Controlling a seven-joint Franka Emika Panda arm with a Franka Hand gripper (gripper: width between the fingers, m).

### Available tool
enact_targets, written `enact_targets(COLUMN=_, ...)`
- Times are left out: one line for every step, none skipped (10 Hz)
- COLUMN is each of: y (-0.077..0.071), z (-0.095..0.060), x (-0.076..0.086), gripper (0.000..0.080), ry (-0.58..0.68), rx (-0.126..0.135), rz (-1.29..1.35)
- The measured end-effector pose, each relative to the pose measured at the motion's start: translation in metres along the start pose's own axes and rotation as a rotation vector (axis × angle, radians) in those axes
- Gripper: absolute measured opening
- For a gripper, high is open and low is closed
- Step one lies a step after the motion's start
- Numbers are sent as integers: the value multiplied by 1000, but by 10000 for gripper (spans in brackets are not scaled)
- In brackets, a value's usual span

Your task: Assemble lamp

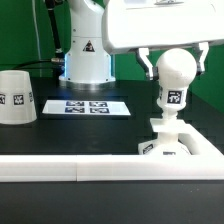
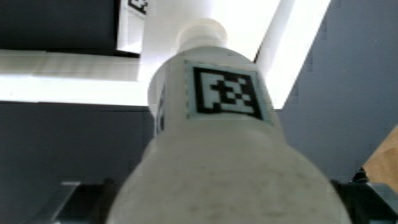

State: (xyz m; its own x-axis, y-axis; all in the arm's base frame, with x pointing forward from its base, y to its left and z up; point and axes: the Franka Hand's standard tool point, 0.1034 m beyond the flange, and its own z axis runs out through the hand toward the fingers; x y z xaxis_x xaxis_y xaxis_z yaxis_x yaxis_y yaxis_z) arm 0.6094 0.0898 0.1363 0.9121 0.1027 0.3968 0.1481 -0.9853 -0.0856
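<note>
Gripper (image 1: 176, 72) of the white robot arm (image 1: 86, 45) hangs over the black table (image 1: 70, 135), its white two-finger hand pointing down at the exterior view's upper right.

Taking the flat white marker board (image 1: 88, 106) with its printed tags as the landmark: the arm's broad pedestal stands straight behind the marker board. The white tapered bucket-like plastic shade (image 1: 18, 97) stands on the table to the exterior view's left of the marker board, well apart from it, a square tag on its side. A long low white rail (image 1: 60, 170) runs across the table in front of the marker board, on the camera's side. Nothing lies between the marker board and the lamp parts.

To the exterior view's right of the marker board, and nearer the camera, lies the flat square white plastic base (image 1: 190, 148), close behind the rail, a tag on its front edge. Just over it the gripper holds the white plastic bulb (image 1: 172, 98), upright, a round head on a tagged neck, its foot right at the top of the base.

The bulb's round head sits directly between the gripper's two fingers (image 1: 149, 64), one on each side of it at mid-height. The jaws stand fairly wide, about the width of that head. In the wrist view the bulb (image 2: 222, 140) fills the middle of the picture, its neck and tag pointing away, blurred. The pads press on the head.
</note>
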Motion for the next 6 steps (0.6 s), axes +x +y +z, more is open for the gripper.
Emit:
enact_targets(y=-1, z=1, x=-3, gripper=579, ry=-3, rx=0, rz=-1)
enact_targets(y=-1, z=3, x=-6, gripper=579, ry=-7, rx=0, rz=-1)
enact_targets(y=-1, z=5, x=-7, gripper=579, ry=-8, rx=0, rz=-2)
enact_targets(y=-1, z=8, x=-9, gripper=579, ry=-3, rx=-3, rz=-3)
enact_targets(y=-2, z=11, x=-12, gripper=579, ry=0, rx=-5, rz=-4)
enact_targets(y=-2, z=13, x=-15, gripper=579, ry=8, rx=-9, rz=-6)
